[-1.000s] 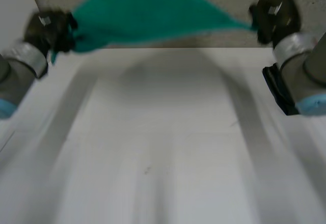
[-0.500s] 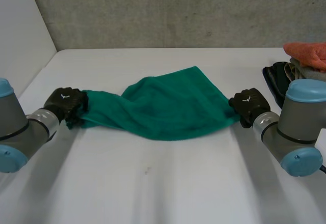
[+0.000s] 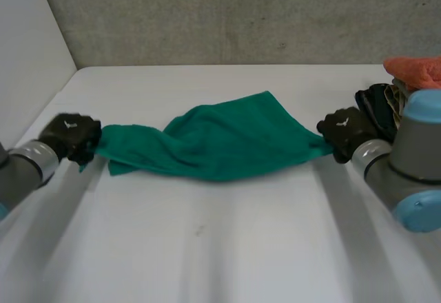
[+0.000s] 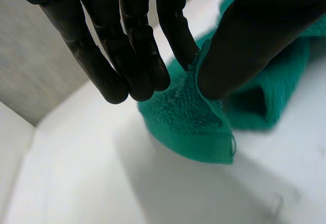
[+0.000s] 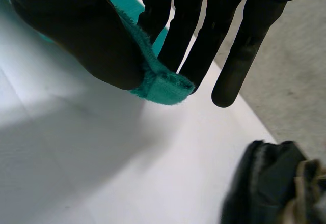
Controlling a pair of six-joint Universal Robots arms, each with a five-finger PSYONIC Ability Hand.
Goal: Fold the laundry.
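Looking down in the head view, I hold the green towel [image 3: 220,144] by its two ends, my left hand [image 3: 69,134] on one and my right hand [image 3: 344,132] on the other. Its middle lies bunched on the worktop [image 3: 220,248]. At my left wrist, thumb and fingers pinch a hemmed corner. At my right wrist, my thumb squeezes the other corner against my fingers, near a dark cloth [image 5: 265,183]. I think the towel is soft, light and floppy, so corners are best to grab.
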